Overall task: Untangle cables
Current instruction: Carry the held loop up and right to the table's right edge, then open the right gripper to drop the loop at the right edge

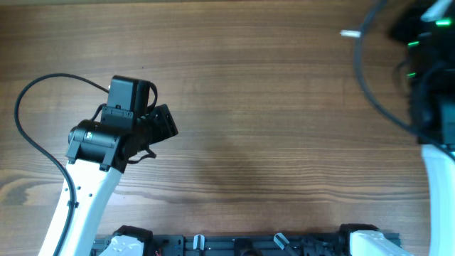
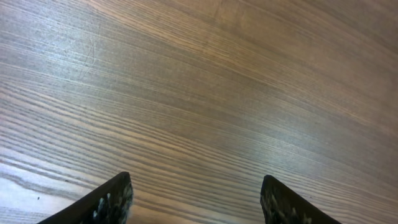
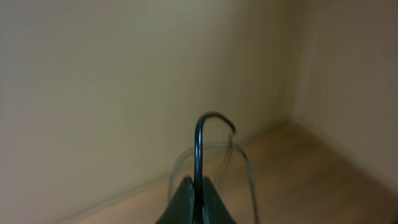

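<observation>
Desk point(image 2: 205, 81) wood fills the view under my left gripper point(image 2: 196, 196), its jaws released and standing well apart. My right gripper point(image 3: 198, 193) faces a wall point(image 3: 93, 74), jaws clenched on a thin black cable point(image 3: 198, 143) that arches up from them.

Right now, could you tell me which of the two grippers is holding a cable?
The right gripper: its jaws are shut on a black cable, while the left gripper is open and empty above the table.

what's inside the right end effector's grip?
A thin black cable arches up from the shut right end effector; a paler wire loops beside it. The pinched length is hidden inside the jaws.
</observation>
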`<state>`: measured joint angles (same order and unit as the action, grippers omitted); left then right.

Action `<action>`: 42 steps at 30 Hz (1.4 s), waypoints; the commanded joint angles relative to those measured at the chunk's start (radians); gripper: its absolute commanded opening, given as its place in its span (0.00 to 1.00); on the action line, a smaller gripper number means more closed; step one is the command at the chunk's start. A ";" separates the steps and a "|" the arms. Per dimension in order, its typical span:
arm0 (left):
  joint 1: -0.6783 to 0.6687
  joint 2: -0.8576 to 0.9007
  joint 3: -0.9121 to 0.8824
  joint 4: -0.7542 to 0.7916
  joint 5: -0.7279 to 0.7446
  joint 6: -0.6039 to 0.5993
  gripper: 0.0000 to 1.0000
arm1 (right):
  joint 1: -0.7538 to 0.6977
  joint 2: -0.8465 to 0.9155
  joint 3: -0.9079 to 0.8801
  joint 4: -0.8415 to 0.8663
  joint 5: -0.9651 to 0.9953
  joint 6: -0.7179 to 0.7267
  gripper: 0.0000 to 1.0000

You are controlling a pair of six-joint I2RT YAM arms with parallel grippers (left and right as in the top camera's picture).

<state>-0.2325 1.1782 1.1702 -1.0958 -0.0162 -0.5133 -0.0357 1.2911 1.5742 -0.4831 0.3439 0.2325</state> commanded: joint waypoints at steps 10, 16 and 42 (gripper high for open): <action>0.005 0.003 0.008 0.004 0.038 0.066 0.68 | -0.494 0.185 0.008 0.293 -0.041 -0.029 0.04; 0.005 0.003 0.008 0.003 0.050 0.065 0.68 | -0.642 0.318 0.010 0.350 -0.263 -0.001 0.04; 0.005 0.003 0.008 0.006 0.095 0.065 0.68 | -0.919 0.560 0.010 -0.011 -0.409 0.409 1.00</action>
<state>-0.2325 1.1786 1.1702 -1.0920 0.0631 -0.4679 -0.9585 1.8271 1.5761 -0.4377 -0.0563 0.5476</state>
